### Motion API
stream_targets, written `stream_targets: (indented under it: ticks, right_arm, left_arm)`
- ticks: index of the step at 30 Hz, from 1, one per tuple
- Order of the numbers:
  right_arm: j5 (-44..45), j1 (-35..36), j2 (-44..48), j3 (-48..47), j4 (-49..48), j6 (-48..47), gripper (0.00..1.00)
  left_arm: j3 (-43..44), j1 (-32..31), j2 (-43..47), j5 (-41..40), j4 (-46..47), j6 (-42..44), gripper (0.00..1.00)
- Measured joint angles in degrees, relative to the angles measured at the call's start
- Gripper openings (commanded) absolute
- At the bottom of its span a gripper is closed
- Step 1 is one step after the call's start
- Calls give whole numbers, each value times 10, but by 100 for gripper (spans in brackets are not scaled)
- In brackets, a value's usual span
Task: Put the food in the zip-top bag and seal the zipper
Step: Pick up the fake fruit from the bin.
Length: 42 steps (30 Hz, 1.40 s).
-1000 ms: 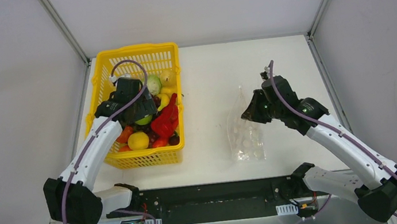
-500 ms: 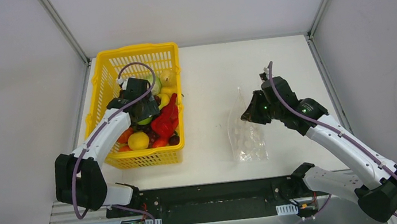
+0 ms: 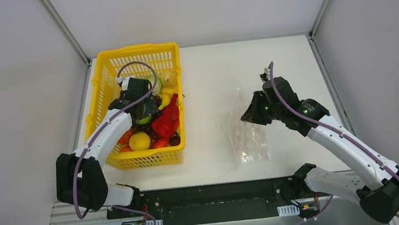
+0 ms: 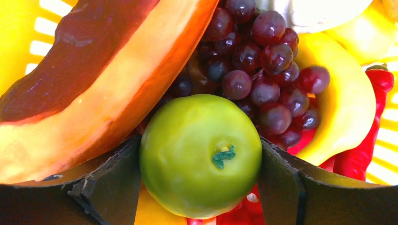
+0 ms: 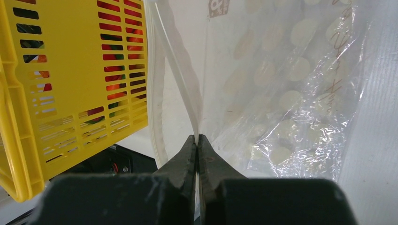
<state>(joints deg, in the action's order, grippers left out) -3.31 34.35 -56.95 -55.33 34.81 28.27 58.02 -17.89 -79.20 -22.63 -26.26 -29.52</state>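
White table [image 3: 209, 70] carries all we see. At its left, the yellow basket [image 3: 133, 50] holds the food [image 3: 140, 140] in a heap. The zip-top bag [image 3: 247, 138] lies to the right, one edge raised and pinched in our right hand [image 5: 197, 140], fingers together. Our left hand [image 4: 200, 171], down in the basket, clamps a green apple [image 4: 197, 140] from both sides.

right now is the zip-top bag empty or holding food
Empty: the zip-top bag shows only white dots through its clear plastic; the food sits in the yellow basket.
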Motion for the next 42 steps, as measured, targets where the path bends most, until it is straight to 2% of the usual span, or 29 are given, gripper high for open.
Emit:
stream_targets:
  ticks: [2,3,11,23,34,42]
  right_arm:
    - [-2,0,0,1,-1,0,2]
    - [-2,0,0,1,-1,0,2]
    - [-6,0,0,1,-2,0,2]
    - [-6,0,4,7,-4,1,2]
    - [-1,0,26,8,-8,9,2]
    - [0,0,28,9,-12,13,2]
  left_arm:
    - [-2,0,-3,0,9,0,61]
    - [-6,0,-3,0,14,2,55]
    - [-40,0,39,10,38,2,36]
    - [-64,0,180,63,33,4,34]
    - [-54,-2,279,222,36,3,34]
    - [-16,-35,292,306,51,0,34]
